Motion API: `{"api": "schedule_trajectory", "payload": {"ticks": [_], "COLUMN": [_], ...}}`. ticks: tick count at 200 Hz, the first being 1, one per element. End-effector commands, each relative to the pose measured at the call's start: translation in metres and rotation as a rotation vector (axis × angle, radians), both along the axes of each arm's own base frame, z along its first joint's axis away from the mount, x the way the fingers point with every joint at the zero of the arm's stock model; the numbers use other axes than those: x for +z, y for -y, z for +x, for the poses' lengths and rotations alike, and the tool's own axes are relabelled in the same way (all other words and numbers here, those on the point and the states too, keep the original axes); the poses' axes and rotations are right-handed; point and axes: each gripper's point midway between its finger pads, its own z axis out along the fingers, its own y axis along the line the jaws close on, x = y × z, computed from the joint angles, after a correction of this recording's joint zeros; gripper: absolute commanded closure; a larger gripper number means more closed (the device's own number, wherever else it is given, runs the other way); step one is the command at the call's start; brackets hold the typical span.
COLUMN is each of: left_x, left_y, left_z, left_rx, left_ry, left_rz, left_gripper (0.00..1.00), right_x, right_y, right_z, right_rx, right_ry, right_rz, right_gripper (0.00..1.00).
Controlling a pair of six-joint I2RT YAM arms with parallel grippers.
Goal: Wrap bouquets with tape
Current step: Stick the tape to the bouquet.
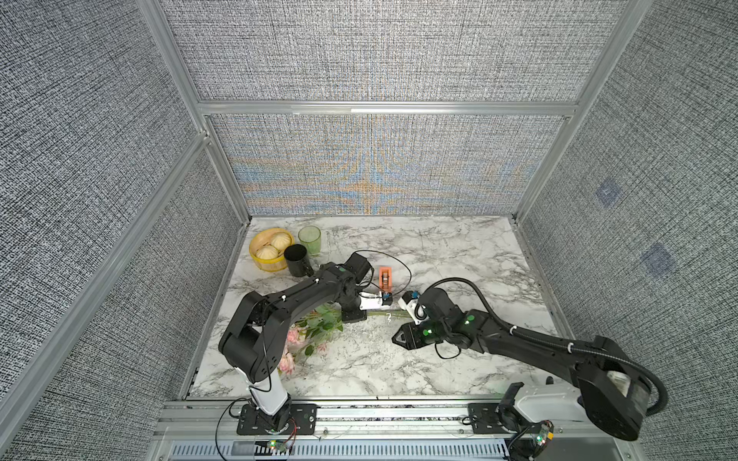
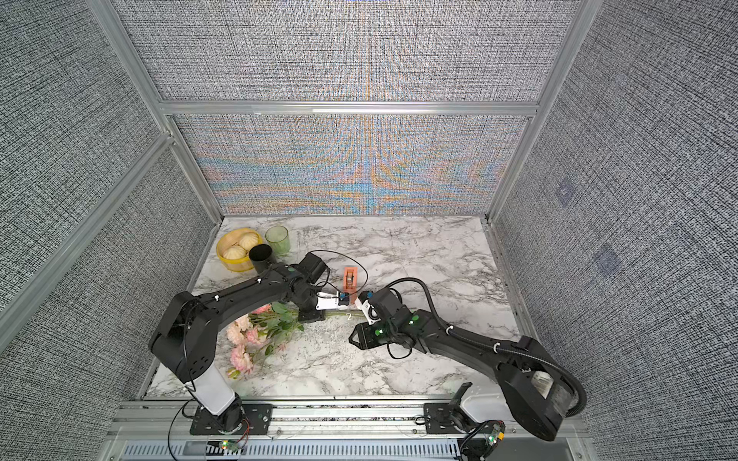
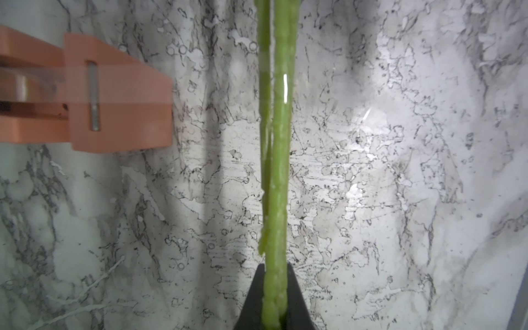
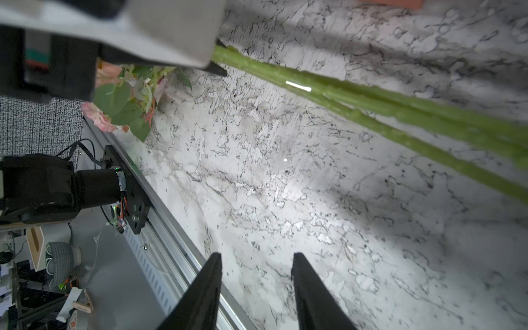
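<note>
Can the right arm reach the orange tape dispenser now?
Probably, but not straight: the right hand is open and empty, yet the long green flower stems, clamped in the left hand, lie between it and the small orange rectangular tape dispenser. It must go over.

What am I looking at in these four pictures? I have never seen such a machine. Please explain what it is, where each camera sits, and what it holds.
This is a robot with two arms over a marble table. Two pictures look down on the whole scene; the other two come from a camera on each wrist. The left claw is shut on the green stems of the bouquet, whose pink flowers lie on the table. The right claw is open and empty. Near them sits the orange tape dispenser. In the far corner stand a yellow basket of buns, a black cup and a green cup.
</note>
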Motion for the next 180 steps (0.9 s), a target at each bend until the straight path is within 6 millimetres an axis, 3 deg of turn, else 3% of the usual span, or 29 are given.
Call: {"api": "schedule_trajectory", "payload": {"ticks": [1,23,50,67,85,117,133,149,180], "left_x": [0.002,0.003,0.003,0.003,0.003,0.006,0.006,0.005,0.004], "left_y": [0.003,0.002,0.004,0.004,0.004,0.004,0.005,0.003,0.005], "left_z": [0.0,0.0,-0.002,-0.003,-0.003,-0.002,-0.002,-0.002,-0.001], "left_rx": [0.01,0.012,0.009,0.009,0.01,0.005,-0.002,-0.003,-0.004], "left_ry": [-0.011,-0.01,-0.022,-0.032,-0.037,-0.026,-0.03,-0.034,-0.039], "left_rz": [-0.017,-0.017,-0.025,-0.031,-0.026,-0.027,-0.028,-0.016,-0.021], "left_gripper": [1.0,1.0,1.0,1.0,1.0,1.0,1.0,1.0,1.0], "right_x": [0.001,0.022,0.044,0.05,0.051,0.033,0.035,0.038,0.015], "right_y": [0.017,0.029,0.048,0.034,0.023,0.01,0.001,-0.004,-0.005], "right_z": [-0.015,-0.009,0.035,0.043,0.054,0.073,0.08,0.082,0.081], "right_rx": [0.078,0.138,0.141,0.284,0.324,0.454,0.483,0.501,0.627], "right_ry": [0.028,0.179,0.595,0.875,1.076,1.056,1.087,1.104,1.044], "right_rz": [-0.07,-0.115,-0.23,-0.194,-0.132,-0.172,-0.163,-0.104,-0.071], "right_gripper": [0.54,0.54,0.55,0.56,0.56,0.55,0.55,0.53,0.51]}}
